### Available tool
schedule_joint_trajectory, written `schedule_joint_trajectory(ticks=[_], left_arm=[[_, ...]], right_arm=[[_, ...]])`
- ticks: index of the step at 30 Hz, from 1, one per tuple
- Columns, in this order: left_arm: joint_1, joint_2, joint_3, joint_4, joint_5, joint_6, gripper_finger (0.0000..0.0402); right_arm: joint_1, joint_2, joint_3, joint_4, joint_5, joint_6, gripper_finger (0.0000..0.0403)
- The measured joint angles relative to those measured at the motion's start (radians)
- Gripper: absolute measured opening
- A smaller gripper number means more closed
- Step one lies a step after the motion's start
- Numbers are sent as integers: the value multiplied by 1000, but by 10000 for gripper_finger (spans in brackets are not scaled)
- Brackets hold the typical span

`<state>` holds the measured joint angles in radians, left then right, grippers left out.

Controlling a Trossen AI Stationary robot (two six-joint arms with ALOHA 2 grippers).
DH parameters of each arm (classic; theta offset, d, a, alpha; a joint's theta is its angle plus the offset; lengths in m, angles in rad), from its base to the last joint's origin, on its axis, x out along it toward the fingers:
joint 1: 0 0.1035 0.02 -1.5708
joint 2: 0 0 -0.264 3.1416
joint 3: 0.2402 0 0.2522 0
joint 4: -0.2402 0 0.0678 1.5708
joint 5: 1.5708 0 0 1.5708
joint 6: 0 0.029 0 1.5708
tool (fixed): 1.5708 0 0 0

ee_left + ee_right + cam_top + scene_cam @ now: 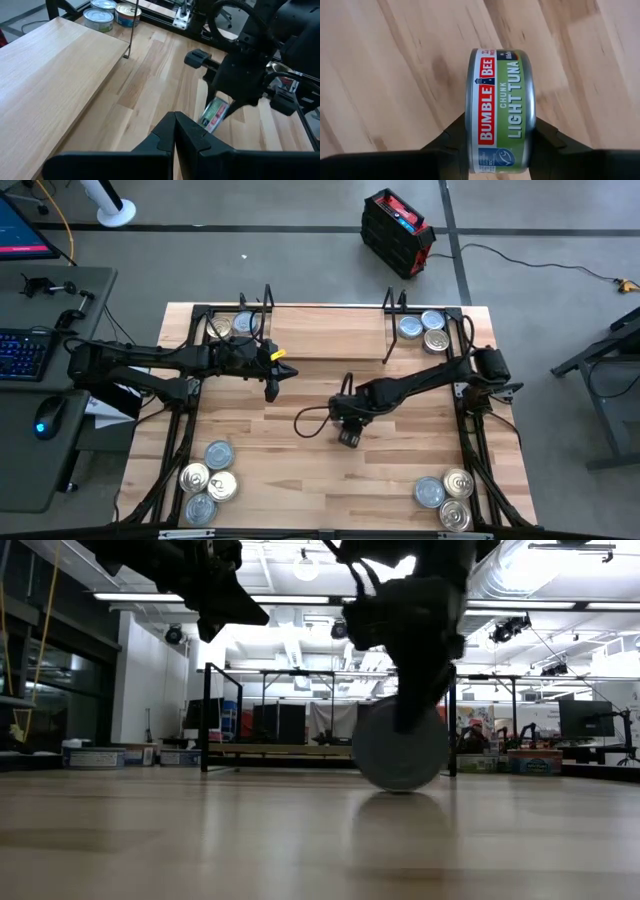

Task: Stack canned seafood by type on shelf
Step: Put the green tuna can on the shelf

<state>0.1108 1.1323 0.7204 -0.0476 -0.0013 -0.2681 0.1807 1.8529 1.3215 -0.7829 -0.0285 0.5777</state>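
The right gripper (501, 145) has its jaws closed on a tuna tin (501, 110), one finger against each flat face, so the tin stands on edge with its green label facing the wrist camera. In the low view the tin (400, 745) meets the table (300, 480) at mid-table, in front of the shelf (325, 330). The left gripper (271, 389) hangs near the shelf's left end, jaws shut and empty. Other tins (208, 480) sit in clusters at the table's four corners.
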Motion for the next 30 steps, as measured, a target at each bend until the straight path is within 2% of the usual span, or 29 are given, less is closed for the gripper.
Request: schedule_joint_trajectory(ticks=[4, 7, 12, 15, 19, 22, 25, 30], left_arm=[[0, 0, 0, 3, 0, 0, 1], [0, 0, 0, 18, 0, -4, 1], [0, 0, 0, 52, 0, -9, 1], [0, 0, 0, 55, 0, -9, 1], [0, 0, 0, 55, 0, -44, 1], [0, 0, 0, 50, 0, -72, 1], [0, 0, 0, 40, -1, -81, 1], [0, 0, 0, 38, 2, -105, 1]], right_arm=[[28, -41, -7, -94, 26, 1, 115], [56, -115, -72, -91, 42, 55, 115], [115, -304, -292, -10, 58, 287, 115], [148, -430, -422, 121, 117, 457, 115], [163, -548, -562, 401, 279, 632, 115], [159, -557, -641, 641, 454, 715, 115], [137, -513, -684, 838, 660, 826, 115], [101, -392, -692, 1018, 974, 1012, 115]])
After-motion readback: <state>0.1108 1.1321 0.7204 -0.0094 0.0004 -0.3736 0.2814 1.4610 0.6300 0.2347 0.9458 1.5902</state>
